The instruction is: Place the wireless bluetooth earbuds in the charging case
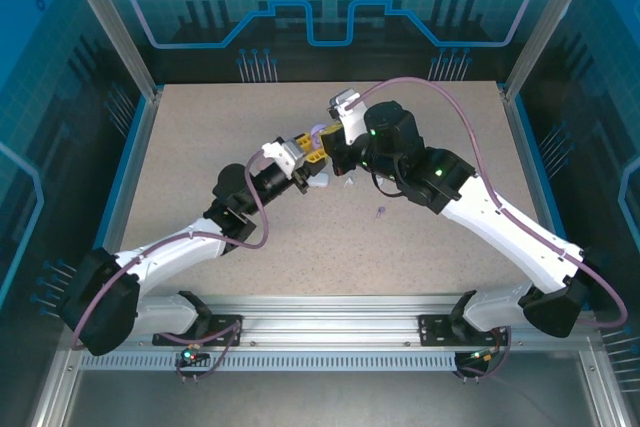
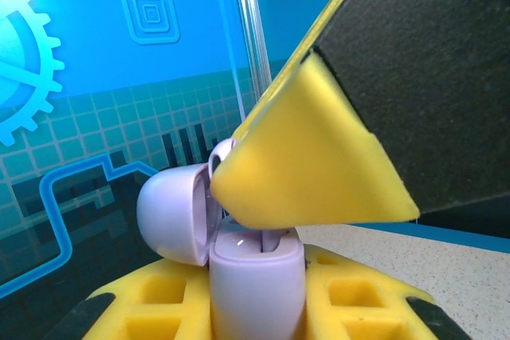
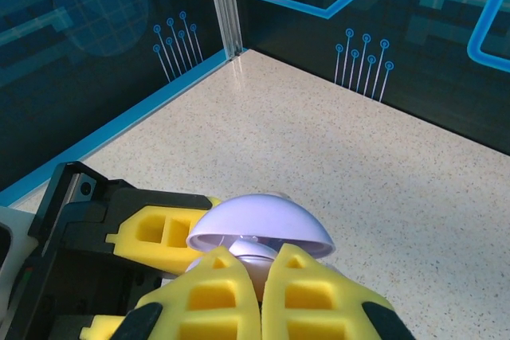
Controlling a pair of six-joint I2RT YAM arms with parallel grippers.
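Clamped charging case (image 2: 255,272) upright in left gripper (image 2: 255,316), lid (image 2: 171,212) at 9 o'clock, so pinched-narrow right gripper (image 3: 256,259) could reach in.

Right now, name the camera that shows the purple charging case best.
Left wrist: the purple charging case sits close up, lid open, between the left tool's fingers. Right wrist catches its domed lid from above; top external, a tiny purple speck.

My top camera sits high behind the arm bases, looking down over the whole worktop (image 1: 200,207). Left wrist cam: low, very close, facing the back wall. Right wrist cam: close, tilted down toward a far corner. All three share the open lilac charging case (image 1: 318,133) (image 2: 255,284) (image 3: 259,224).
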